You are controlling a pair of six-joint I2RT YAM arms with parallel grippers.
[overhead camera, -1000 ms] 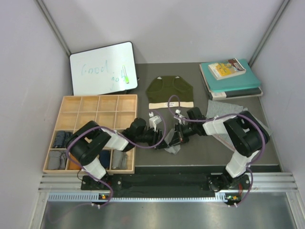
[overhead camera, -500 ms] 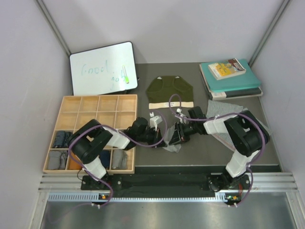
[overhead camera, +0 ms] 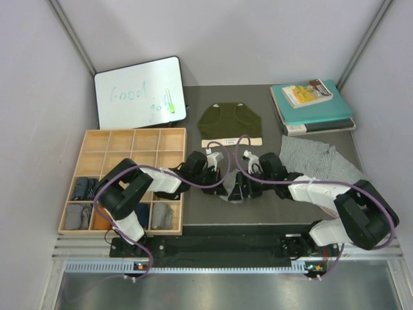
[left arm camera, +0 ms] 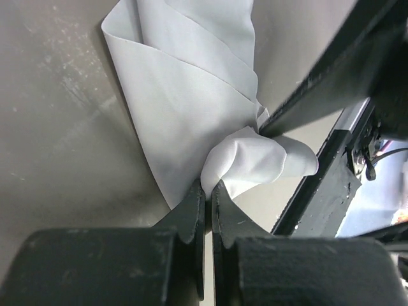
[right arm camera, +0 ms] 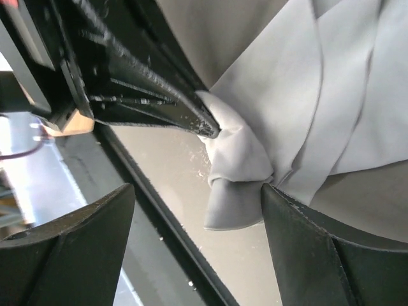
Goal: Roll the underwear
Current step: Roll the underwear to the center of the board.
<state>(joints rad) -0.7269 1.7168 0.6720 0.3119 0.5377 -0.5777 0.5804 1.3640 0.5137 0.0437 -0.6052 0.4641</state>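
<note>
- Left fingers [left arm camera: 188, 217]: closed, pinching a bunched corner of the light grey underwear [left arm camera: 185, 108].
- Light grey underwear: lies crumpled on the counter [left arm camera: 57, 146], front centre, between the two arms. Judged light, limp and smooth, so folds will likely slump or slide unless pinned.
- Hold point: take a hem or a doubled fold, not a single layer.
- Right fingers [right arm camera: 76, 236]: spread apart, straddling the same bunch, gripping nothing.
- Patterned underwear [overhead camera: 316, 158]: lies further right.

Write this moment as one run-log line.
left gripper: shut on light grey underwear | right gripper: open over it | olive green underwear: flat
</note>
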